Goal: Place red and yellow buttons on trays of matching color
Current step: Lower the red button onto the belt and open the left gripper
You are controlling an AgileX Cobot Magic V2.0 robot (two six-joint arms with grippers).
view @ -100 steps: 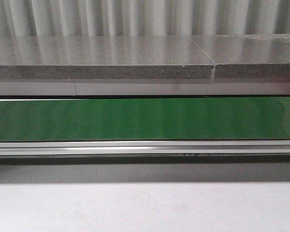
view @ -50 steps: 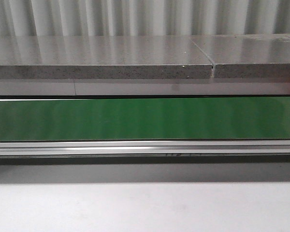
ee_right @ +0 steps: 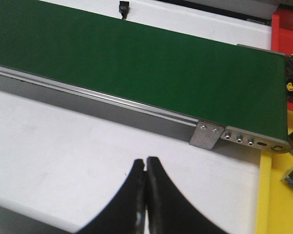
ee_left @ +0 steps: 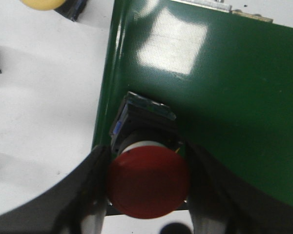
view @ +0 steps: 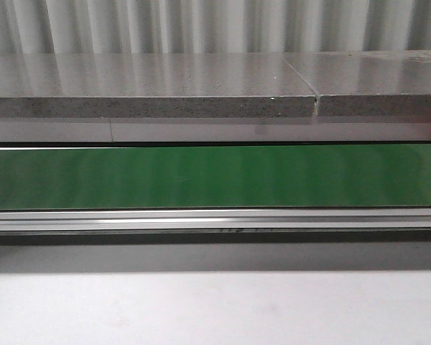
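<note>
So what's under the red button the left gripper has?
Below the red button, held in the left gripper, are the green belt edge and white surface. Its cap hides what lies directly beneath.

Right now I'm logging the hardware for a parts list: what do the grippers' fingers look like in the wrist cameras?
Both grippers have glossy black fingers with smooth, curved outlines. On the left gripper, the fingers are broad, widen toward the camera and catch pale reflections. On the right gripper, the fingers taper to narrow rounded tips. No cables, markings or labels show on either. The arms themselves are out of view.
</note>
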